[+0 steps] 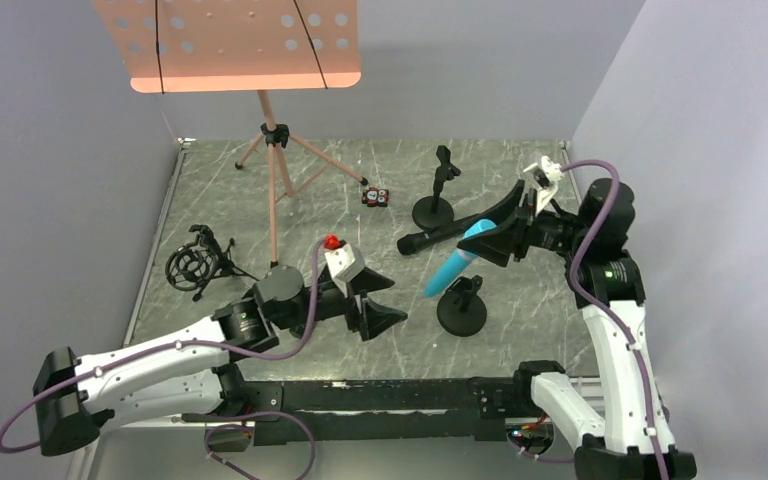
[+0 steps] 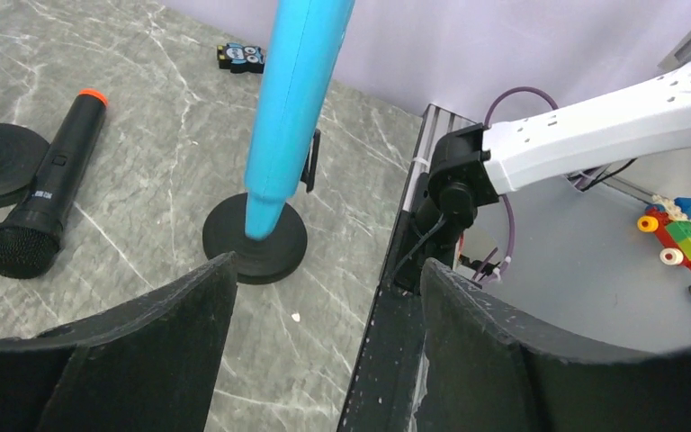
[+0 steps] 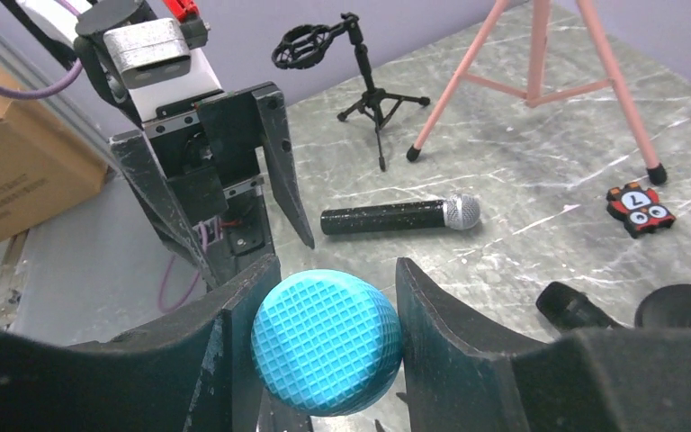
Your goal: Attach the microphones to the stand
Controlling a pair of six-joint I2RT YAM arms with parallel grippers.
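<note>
My right gripper point(image 1: 485, 235) point(image 3: 333, 297) is shut on the mesh head of the bright blue microphone point(image 1: 452, 265) point(image 3: 327, 340). The mic hangs tilted, tail down beside the clip point(image 2: 310, 162) of the near round-based stand point(image 1: 461, 310) point(image 2: 254, 238). I cannot tell whether the tail touches the base. The black microphone with the orange end point(image 1: 430, 236) point(image 2: 49, 193) lies flat by the far stand point(image 1: 433, 210). The black microphone with the silver mesh head point(image 3: 400, 216) lies flat beyond my left gripper. My left gripper point(image 1: 385, 300) point(image 2: 328, 265) is open and empty, left of the near stand.
A pink music stand point(image 1: 272, 150) rises at the back left. A shock mount on a small tripod point(image 1: 195, 265) stands at the left. A small toy block point(image 1: 375, 197) lies near the back. Grey walls close in the table. Toy bricks point(image 2: 679, 229) lie off the table's edge.
</note>
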